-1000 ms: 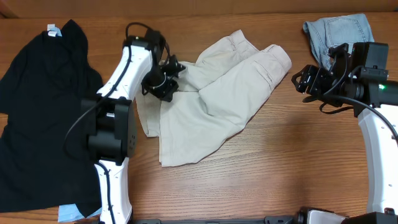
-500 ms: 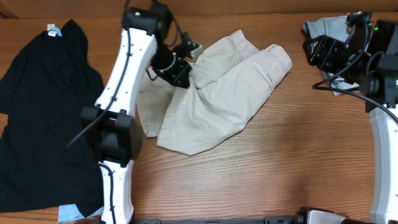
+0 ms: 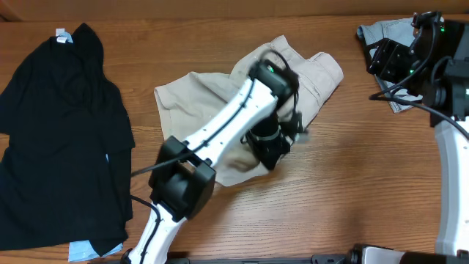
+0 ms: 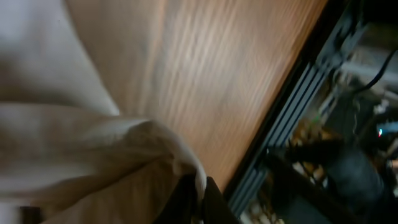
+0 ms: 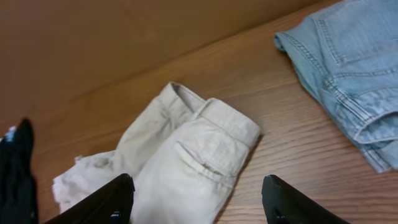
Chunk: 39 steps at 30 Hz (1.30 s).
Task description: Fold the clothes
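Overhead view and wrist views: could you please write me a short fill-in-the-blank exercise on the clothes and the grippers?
1. The black top lies at the ______ end of the table.
2. The beige shorts lie ______ the black top and the light-blue denim shorts.
3. The left gripper pinches the beige shorts, while the right gripper is ______ and empty.
Missing words: left; between; open.
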{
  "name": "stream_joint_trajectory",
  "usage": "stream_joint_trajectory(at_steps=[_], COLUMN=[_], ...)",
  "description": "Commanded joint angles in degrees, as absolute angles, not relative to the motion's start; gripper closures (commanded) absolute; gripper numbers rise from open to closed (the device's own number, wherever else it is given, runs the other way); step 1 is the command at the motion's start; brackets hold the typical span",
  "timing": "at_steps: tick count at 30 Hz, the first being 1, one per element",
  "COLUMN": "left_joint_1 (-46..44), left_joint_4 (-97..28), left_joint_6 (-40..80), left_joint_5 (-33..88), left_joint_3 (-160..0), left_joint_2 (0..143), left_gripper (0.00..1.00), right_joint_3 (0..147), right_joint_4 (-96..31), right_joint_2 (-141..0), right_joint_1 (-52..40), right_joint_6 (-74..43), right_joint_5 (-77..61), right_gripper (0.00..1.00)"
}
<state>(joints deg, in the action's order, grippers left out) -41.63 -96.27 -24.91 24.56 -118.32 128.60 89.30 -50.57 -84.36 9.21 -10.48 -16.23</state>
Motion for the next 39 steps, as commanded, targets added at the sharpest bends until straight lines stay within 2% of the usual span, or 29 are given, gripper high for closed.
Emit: stream_joint_trajectory(at_steps=[1,10,18,24,30,36,39], left_joint_1=[-42.4,-42.1,-45.8,-47.5,-47.8,-47.8,-47.8], left_joint_4=[-94.8,-77.4,-64.6,-62.9,-62.2,-60.3,-59.6], left_joint_6=[-20.9,-2.8,16.5,21.5,24.9,25.4,25.4], left_joint_5=[21.9,18.3,13.5,13.3,10.4,10.1,9.8], left_joint_3=[-113.0,-90.1,-64.7,-60.5,-60.5,-60.5,-60.5], left_joint_2=[122.8,99.2,79.9,77.1,77.1,77.1,77.1], left_gripper=[0.95,0.96,0.96,0.96,0.96,0.96,0.96], right_joint_3=[90.7,90.7,90.7,90.7,90.7,90.7,90.7], right_joint_4=[-49.5,-46.5,-42.3,-37.0,-33.5,-32.1,-32.2], right_joint_2=[-85.5,-87.2,-95.3,-102.2,-108.7,-114.8,-117.1], right_joint_1=[10.7,10.6,3.3,-2.6,-7.9,-10.7,-11.2], right_joint_6=[-10.6,-11.4,-13.8,-15.4,-17.5,-17.8,-18.2], right_joint_5=[-14.2,-15.7,-17.3,-15.4,-4.8,0.2,3.0], right_gripper=[0.30,0.30,0.30,0.30,0.30,0.30,0.44])
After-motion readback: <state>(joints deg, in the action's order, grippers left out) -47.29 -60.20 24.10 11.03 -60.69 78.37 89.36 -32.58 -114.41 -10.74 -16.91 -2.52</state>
